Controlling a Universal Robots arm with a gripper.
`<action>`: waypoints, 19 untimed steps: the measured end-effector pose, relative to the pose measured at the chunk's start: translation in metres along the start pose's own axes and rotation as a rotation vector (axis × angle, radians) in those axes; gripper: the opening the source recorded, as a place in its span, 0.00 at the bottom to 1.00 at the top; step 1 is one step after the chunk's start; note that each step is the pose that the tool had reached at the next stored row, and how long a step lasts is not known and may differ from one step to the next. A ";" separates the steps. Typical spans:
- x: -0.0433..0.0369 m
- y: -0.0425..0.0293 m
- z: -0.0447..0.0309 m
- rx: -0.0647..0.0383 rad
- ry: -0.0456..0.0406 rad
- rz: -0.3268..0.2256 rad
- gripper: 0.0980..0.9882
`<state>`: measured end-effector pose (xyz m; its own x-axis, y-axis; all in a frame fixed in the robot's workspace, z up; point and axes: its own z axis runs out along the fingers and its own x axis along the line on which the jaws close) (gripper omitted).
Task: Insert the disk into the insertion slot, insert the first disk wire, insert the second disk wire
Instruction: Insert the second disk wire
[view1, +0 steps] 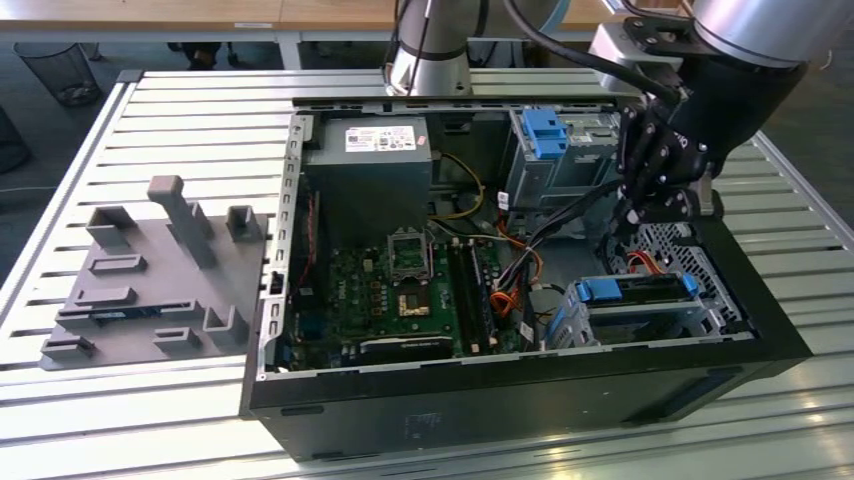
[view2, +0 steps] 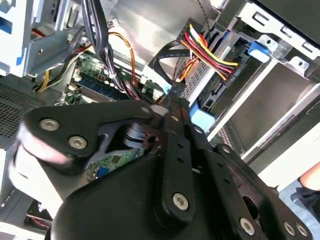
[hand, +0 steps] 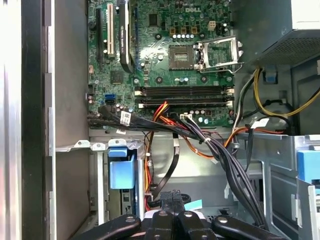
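The disk (view1: 638, 290), in its bright blue carrier, lies inside the insertion slot (view1: 594, 322), a low perforated metal cage at the case's front corner on the exterior view's right. A bundle of red, yellow and black wires ends in a black connector (view2: 220, 67) seated at the disk's end. My gripper (view1: 654, 215) hangs just above the disk inside the case. In both wrist views its fingers (view2: 172, 107) are pressed together on the end of a flat black wire (view2: 165, 55) that loops down to them. The gripper (hand: 171, 196) is close to the carrier's blue tab (hand: 121, 170).
The open computer case holds a green motherboard (view1: 400, 290), a grey power supply (view1: 374, 150) and a taller cage with a blue latch (view1: 547, 135). A thick black cable bundle (hand: 220, 150) crosses beside the gripper. A grey fixture plate (view1: 147, 280) lies outside the case at the exterior view's left.
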<state>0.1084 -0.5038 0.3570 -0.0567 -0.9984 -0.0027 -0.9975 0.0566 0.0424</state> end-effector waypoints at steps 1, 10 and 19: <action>-0.0005 0.0000 0.0002 0.001 0.0022 0.000 0.08; -0.0016 -0.0001 0.0050 0.011 0.0058 0.000 0.15; -0.0019 -0.0003 0.0094 0.017 0.0299 0.001 0.15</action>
<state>0.1084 -0.5019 0.3476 -0.0567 -0.9980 0.0272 -0.9980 0.0574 0.0254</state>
